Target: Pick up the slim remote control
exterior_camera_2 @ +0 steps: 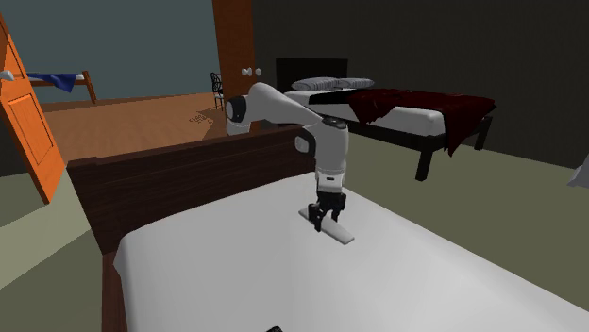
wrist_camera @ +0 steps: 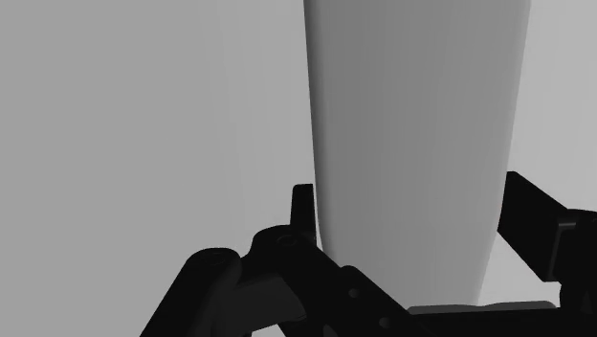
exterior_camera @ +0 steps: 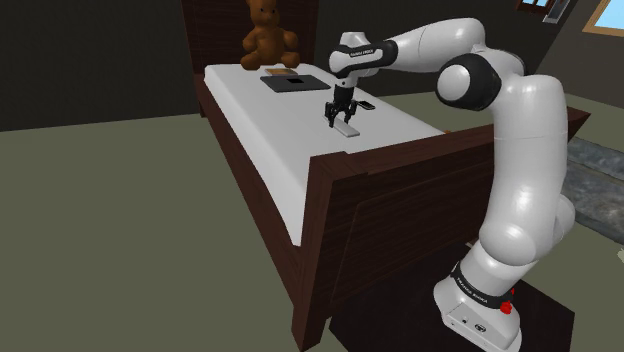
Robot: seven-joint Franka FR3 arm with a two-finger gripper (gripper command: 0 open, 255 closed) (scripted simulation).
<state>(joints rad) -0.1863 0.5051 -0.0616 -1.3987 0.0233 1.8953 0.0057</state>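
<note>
Clamped on the pale grey slim remote control (wrist_camera: 411,115), long edges pinched between both fingers of the black gripper (exterior_camera: 339,122), slab lying flat on the white mattress (exterior_camera: 250,110) directly beneath the claw.

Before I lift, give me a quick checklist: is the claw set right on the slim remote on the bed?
1. Claw down over the slim remote: ok.
2. Remote between the fingers, which appear to press both its long edges in the wrist view: ok.
3. Remote off the mattress: not ok, it lies flat on it.
4. Grip centred along the remote's length: cannot tell.
5. Teddy bear and dark flat pad well apart from the claw: ok.
</note>
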